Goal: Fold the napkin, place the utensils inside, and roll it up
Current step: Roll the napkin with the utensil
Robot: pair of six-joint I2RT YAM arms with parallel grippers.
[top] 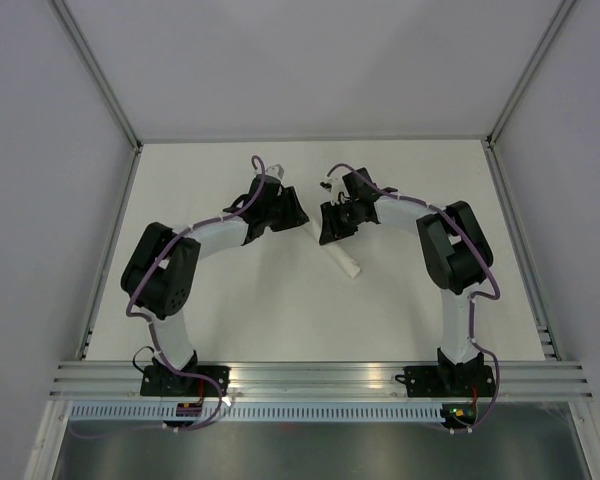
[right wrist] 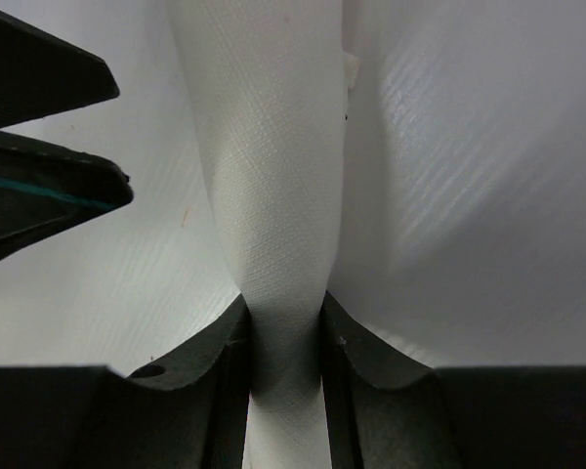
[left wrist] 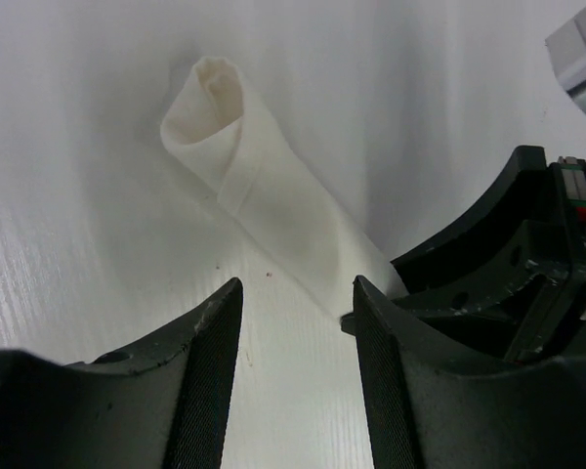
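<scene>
Rolled napkin [top: 345, 262] diagonal, far-left to near-right

You've got an off-white table [top: 230, 300] with a faint wood grain running across its top and metal rails along its sides and near edge. One thing lies on it: the napkin [top: 342, 260], rolled into a narrow white tube. It sits near the middle of the table, set at a slant, its nearer end pointing toward your right. From the left wrist you can see the far end is open and hollow, with one edge overlapping down the roll. A couple of tiny reddish specks dot the table just beside it.
</scene>
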